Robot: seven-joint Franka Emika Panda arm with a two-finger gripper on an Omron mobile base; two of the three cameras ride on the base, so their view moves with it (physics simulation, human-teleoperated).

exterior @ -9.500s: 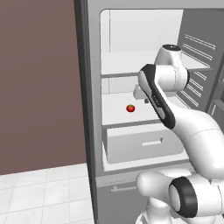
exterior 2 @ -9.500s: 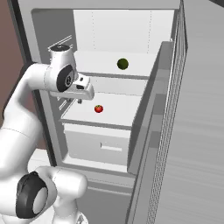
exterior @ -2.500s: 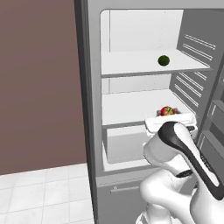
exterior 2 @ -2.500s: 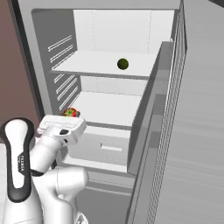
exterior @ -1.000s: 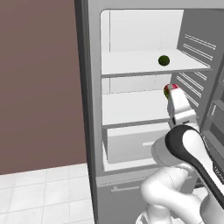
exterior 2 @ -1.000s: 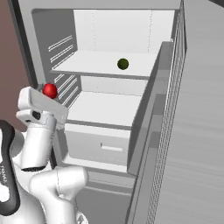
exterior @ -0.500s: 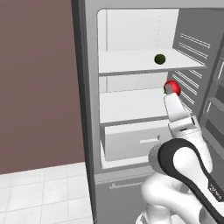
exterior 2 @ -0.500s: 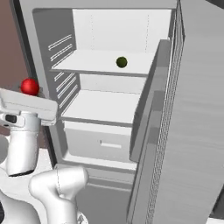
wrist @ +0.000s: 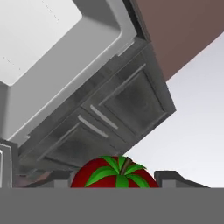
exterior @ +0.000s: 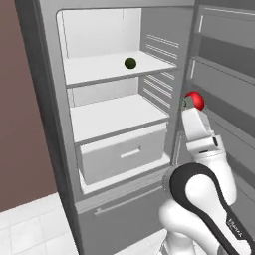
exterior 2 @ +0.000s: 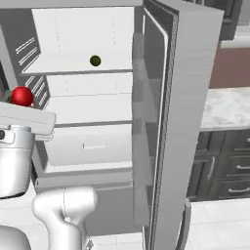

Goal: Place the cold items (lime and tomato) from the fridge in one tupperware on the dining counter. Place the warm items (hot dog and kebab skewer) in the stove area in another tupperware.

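A red tomato (exterior: 194, 101) with a green stalk top sits between the fingers of my gripper (exterior: 191, 103), which is shut on it and raised outside the fridge, in front of its open door. From the right base view the tomato (exterior 2: 21, 96) rides on top of my hand (exterior 2: 19, 100) at the far left. In the hand view the tomato (wrist: 114, 173) fills the gap between the two dark fingertips (wrist: 175, 178). A dark green lime (exterior: 130, 63) lies on the fridge's upper shelf (exterior: 99, 70); from the right the lime (exterior 2: 95, 60) shows too.
The fridge door (exterior 2: 171, 127) stands open on the right, edge toward me. A closed white drawer (exterior: 122, 155) sits under the lower shelf. A dark cabinet run with a marble counter (exterior 2: 224, 110) lies right of the fridge. High wall cabinets (wrist: 113, 113) show in the hand view.
The base has turned and both views shifted, so the fridge sits more to the left. My arm carries the tomato raised, clear of the shelves. The lime stays on its shelf.
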